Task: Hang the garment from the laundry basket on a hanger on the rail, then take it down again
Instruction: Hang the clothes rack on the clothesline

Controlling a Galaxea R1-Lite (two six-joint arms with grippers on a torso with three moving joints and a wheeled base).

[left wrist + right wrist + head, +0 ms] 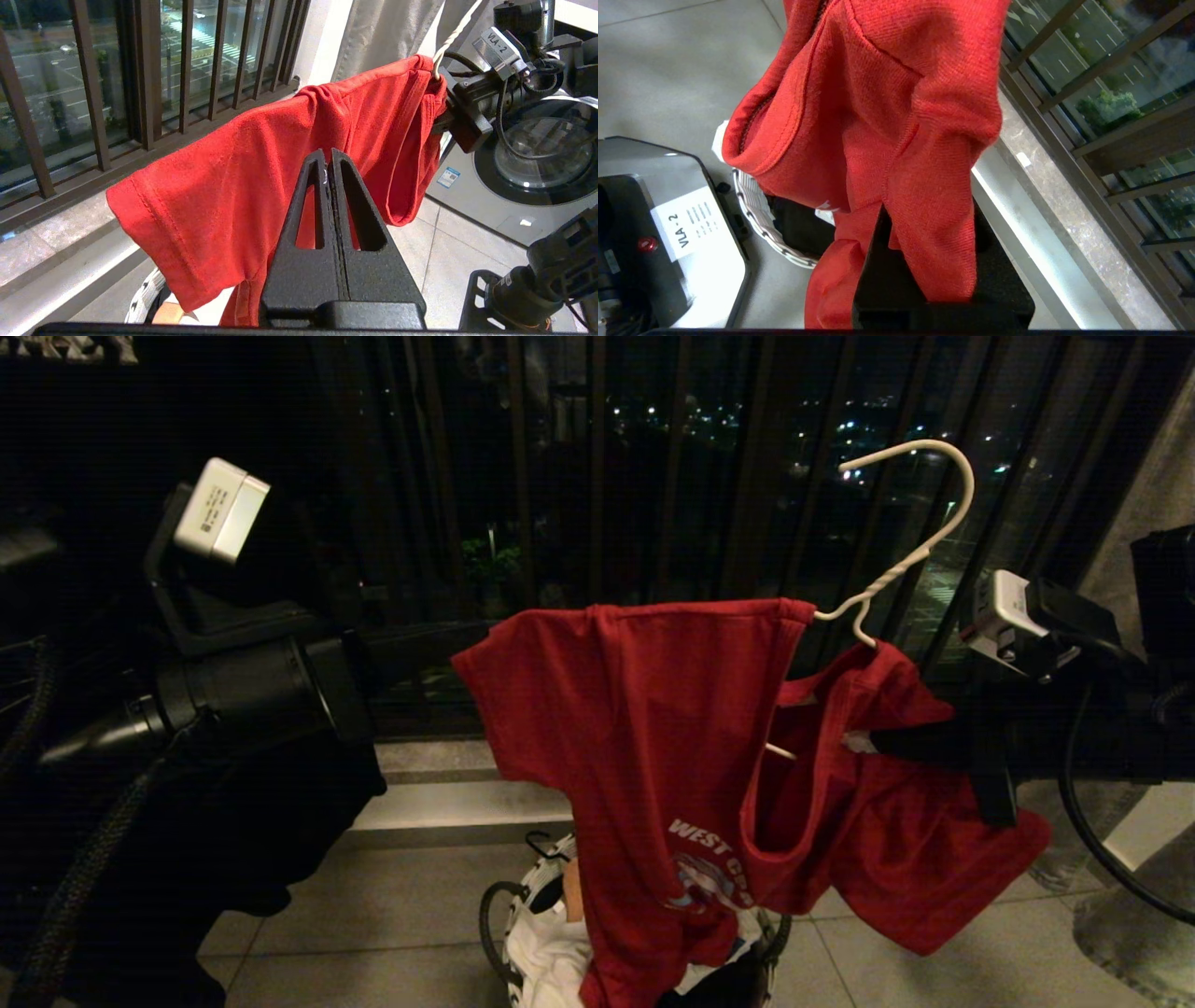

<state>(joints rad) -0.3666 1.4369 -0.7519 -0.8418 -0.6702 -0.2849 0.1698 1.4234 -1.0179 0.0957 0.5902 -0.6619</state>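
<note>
Dark window bars (597,523) are seen behind; shirt (653,728), half-threaded on hanger (910,537), is gripped by right end effector (882,742); left end effector (329,161) is closed, empty; hanging remains.

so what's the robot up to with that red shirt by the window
The robot is holding a red short-sleeved T-shirt on a thin white wire hanger in the air in front of the dark window bars. The right gripper is shut on the shirt near the collar, with cloth draped over it. The left gripper is shut and empty, just in front of the shirt's other sleeve. The shirt's hem hangs over a small round white woven basket on the tiled floor. The hook is on no rail yet.
</note>
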